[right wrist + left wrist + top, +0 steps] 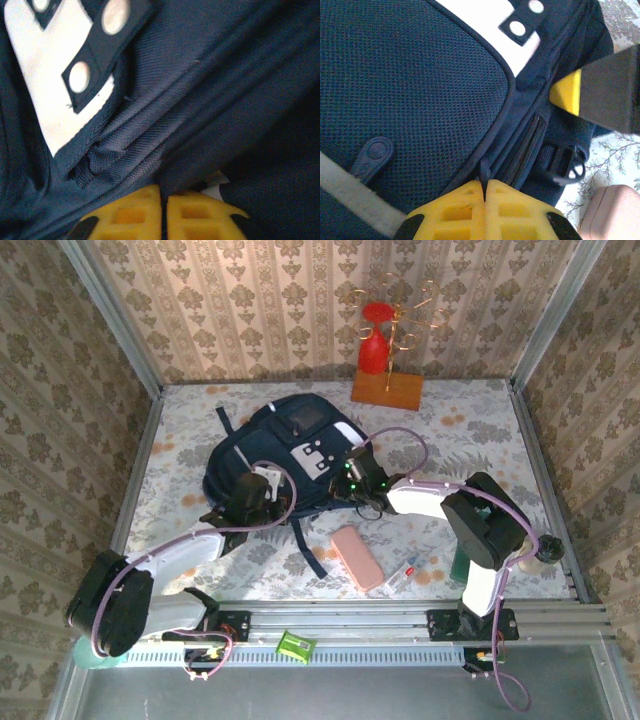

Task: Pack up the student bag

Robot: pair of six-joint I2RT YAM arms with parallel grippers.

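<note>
1. A small green flat object (pixel 296 645) lies on the metal rail (pixel 400 620) below the near edge of the pale floral-clothed worktop (pixel 480 430).
2. On the worktop by its near edge, right of centre, a pink rounded rectangular case (pixel 357 557) lies flat. A slim white-and-red pen-like item (pixel 402 572) lies just to its right.
3. The left gripper (pixel 485 186) is at the bag's near left side. Its yellow jaws are pressed together, pinching a thin dark pull tab (pixel 484 175) that stands up from between the tips beside a zip line.
4. The right gripper (pixel 164 192) is at the bag's near right side, its yellow jaws closed tight against folded navy fabric. Whether cloth is caught between them cannot be told.
5. The large dark navy fabric backpack (pixel 285 440) lies flat, front upward, in the middle of the worktop, slightly left of centre.
   - Its front pocket is coarse mesh weave, crossed by a pale stripe trim (pixel 350 192).
   - A grey-white front patch (pixel 45 90) carries dark tabs with pale round studs.
   - A dark strap (pixel 308 545) trails toward the near edge, just beside the pink case.
6. At the far edge, right of centre, a wooden rectangular base (pixel 386 390) holds a gold wire rack and a red goblet-shaped vessel (pixel 374 340).
</note>
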